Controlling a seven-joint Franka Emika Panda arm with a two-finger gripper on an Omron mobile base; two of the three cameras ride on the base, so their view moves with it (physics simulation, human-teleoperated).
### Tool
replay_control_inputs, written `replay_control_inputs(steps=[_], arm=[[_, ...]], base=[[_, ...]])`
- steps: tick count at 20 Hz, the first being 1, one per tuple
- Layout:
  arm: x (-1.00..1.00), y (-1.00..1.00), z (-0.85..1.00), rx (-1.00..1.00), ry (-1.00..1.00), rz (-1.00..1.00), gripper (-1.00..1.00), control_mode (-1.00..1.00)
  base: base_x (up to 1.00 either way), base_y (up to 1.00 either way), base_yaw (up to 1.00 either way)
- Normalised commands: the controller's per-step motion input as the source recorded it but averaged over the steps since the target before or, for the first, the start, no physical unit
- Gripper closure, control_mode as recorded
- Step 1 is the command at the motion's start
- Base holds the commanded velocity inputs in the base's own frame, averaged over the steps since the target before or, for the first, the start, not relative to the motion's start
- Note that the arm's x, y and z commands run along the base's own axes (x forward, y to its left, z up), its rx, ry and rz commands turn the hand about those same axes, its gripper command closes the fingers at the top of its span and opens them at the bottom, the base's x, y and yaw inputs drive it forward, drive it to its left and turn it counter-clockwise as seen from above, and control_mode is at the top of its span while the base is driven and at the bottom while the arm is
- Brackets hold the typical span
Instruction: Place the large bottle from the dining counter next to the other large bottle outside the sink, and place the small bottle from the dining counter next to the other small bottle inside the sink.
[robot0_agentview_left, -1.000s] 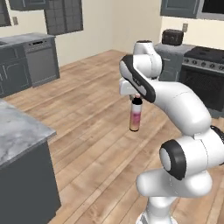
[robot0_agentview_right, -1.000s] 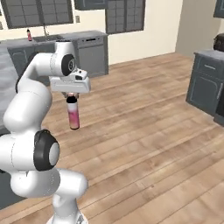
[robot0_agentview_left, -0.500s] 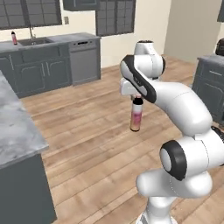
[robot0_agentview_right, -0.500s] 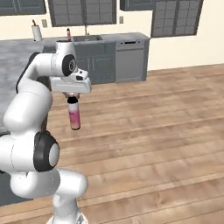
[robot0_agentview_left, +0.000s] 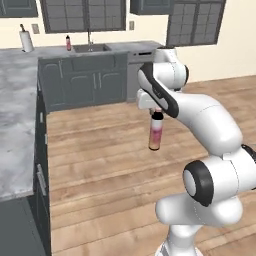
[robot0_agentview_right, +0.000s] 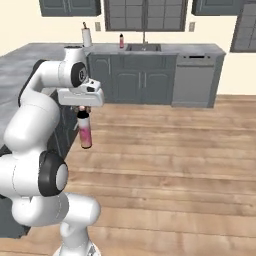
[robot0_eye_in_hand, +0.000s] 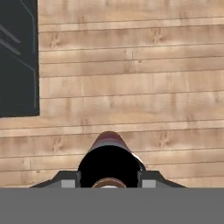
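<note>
A bottle (robot0_agentview_left: 155, 132) with a dark cap and a pink lower half hangs upright over the wooden floor, held at its neck by my gripper (robot0_agentview_left: 157, 111), which is shut on it. From the other side, the bottle (robot0_agentview_right: 85, 131) hangs below the gripper (robot0_agentview_right: 83, 110). In the hand view its dark cap (robot0_eye_in_hand: 109, 159) sits between the fingertips (robot0_eye_in_hand: 65, 180). Whether it is the large or the small bottle I cannot tell. A red bottle (robot0_agentview_left: 68, 42) stands on the far counter, outside the sink (robot0_agentview_left: 91, 48) to its left; it appears again (robot0_agentview_right: 121, 40) by the sink (robot0_agentview_right: 143, 47).
A grey stone counter (robot0_agentview_left: 17, 115) runs along the left, close to the base. A paper towel roll (robot0_agentview_left: 26, 40) stands at the back. A dishwasher (robot0_agentview_right: 194, 80) sits right of the sink cabinets. Open wooden floor (robot0_agentview_right: 175, 160) lies between me and the sink counter.
The base has turned, so both base views have swung round and the sink counter now lies ahead. The bottle stays in the gripper, with the arm's pose unchanged.
</note>
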Motion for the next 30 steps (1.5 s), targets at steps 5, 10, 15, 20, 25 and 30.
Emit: replay_control_inputs(steps=[5, 10, 15, 20, 25, 30], arm=[[0.00, 0.00, 0.00, 0.00, 0.00, 0.00, 1.00, 1.00], [0.00, 0.00, 0.00, 0.00, 0.00, 0.00, 1.00, 1.00], [0.00, 0.00, 0.00, 0.00, 0.00, 0.00, 1.00, 1.00], [0.00, 0.00, 0.00, 0.00, 0.00, 0.00, 1.00, 1.00], [0.00, 0.00, 0.00, 0.00, 0.00, 0.00, 1.00, 1.00], [0.00, 0.00, 0.00, 0.00, 0.00, 0.00, 1.00, 1.00]], base=[[1.00, -0.86, 0.43], [1.00, -0.83, 0.37], [1.00, -0.86, 0.26], [1.00, -0.70, 0.10], [1.00, -0.47, 0.02], [1.00, -0.16, 0.00]])
